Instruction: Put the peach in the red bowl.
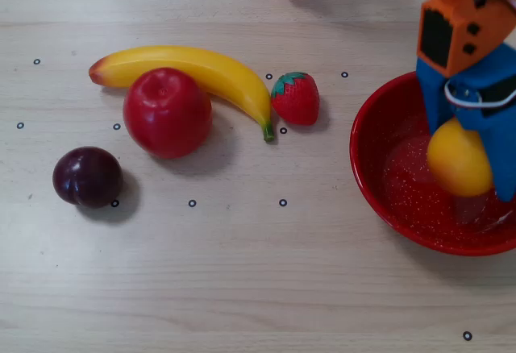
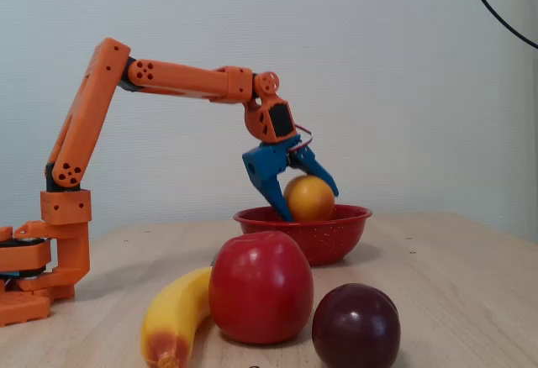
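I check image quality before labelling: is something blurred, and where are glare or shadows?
Overhead view: the peach in the hand is slightly smeared; the red bowl shows glare; soft shadows lie beside the apple and plum. Fixed view: even light; the peach looks sharp.

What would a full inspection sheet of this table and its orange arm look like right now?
Surface: pale wooden table with small ring marks.
Job's things: peach held over the red bowl, about level with its rim in the fixed view.
Clutter: banana, red apple, plum, strawberry, all outside the bowl.
Gripper: blue gripper shut on the peach.
Cables: white wire at the gripper; black cable on the wall.
Surroundings: plain light wall.
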